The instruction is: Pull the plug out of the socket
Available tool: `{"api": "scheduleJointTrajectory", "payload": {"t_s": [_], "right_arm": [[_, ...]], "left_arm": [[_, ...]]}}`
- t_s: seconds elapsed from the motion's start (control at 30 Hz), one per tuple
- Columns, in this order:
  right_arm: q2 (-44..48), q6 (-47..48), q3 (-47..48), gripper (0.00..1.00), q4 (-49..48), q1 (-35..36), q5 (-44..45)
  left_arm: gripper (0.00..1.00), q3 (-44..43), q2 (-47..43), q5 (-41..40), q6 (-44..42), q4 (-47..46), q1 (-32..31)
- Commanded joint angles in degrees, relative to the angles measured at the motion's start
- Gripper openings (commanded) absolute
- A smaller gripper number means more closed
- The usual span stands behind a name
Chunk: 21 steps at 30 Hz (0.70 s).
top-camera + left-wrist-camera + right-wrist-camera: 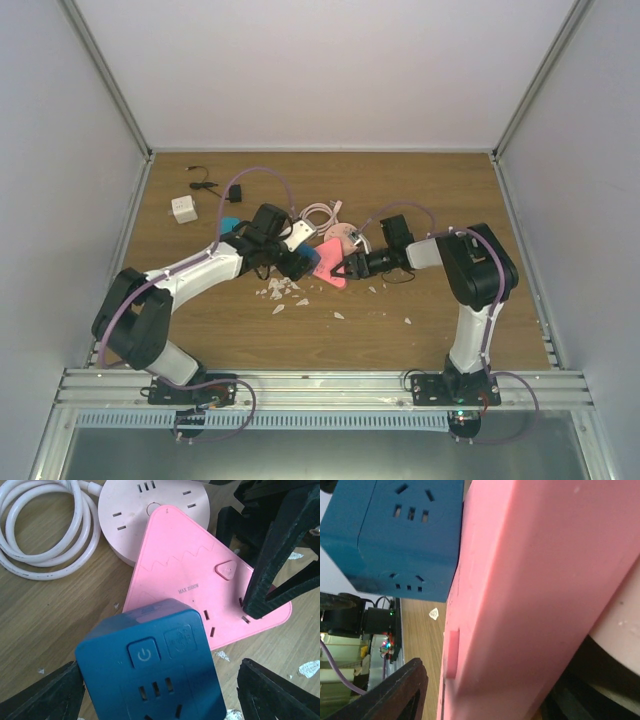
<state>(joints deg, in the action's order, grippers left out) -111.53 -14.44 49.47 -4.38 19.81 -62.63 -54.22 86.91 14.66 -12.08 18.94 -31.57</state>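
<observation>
The socket, a flat salmon-pink triangular power strip [334, 275] [200, 575] [535, 580], lies at mid table with one corner resting on a round disc. The plug, a dark blue cube adapter [305, 260] [155, 670] [395, 530], is stuck in the strip's near corner. My left gripper [296, 262] [160, 695] straddles the cube with its jaws apart; a strip of wood shows between the cube and the right finger [280, 690]. My right gripper [347, 268] is closing around the strip's other corner, one finger [265, 570] [395, 690] still clear of its face and the other mostly hidden beneath.
A round pale-pink disc socket [342, 236] [145, 510] with a coiled white cable [320, 213] [40, 530] lies just behind. A white cube adapter [183, 208] and a black cable [203, 183] sit at the far left. White flakes [283, 291] litter the wood.
</observation>
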Motion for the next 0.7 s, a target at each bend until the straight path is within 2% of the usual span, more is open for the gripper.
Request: {"api": "scheduleJointTrajectory", "payload": {"t_s": [0.0,0.1,0.23,0.43,0.67], "right_arm": [[-1.8,-0.9,-1.1,0.57,-2.1,-0.5,0.0],[-1.8,-1.0,-1.3,0.5,-2.5,-0.6,0.2],[-1.8,-1.4,-1.6,0.43,-3.2,-0.6,0.1],[-1.5,-1.7,-1.9,0.38,-3.9,-0.6,0.0],[-0.6,-2.7,-2.7,0.37,-5.2,-0.6,0.8]], "left_arm": [[0.82,-2.2,1.8,-4.5,1.9,-2.2,-2.1],[0.78,-3.4,3.3,-6.6,2.4,-2.0,-2.2],[0.74,-4.5,5.0,-5.0,3.1,-1.6,-2.2],[0.71,-5.4,6.9,-4.4,3.7,-0.9,-2.5],[0.66,-6.5,9.6,-7.5,4.7,-0.7,-4.0]]}}
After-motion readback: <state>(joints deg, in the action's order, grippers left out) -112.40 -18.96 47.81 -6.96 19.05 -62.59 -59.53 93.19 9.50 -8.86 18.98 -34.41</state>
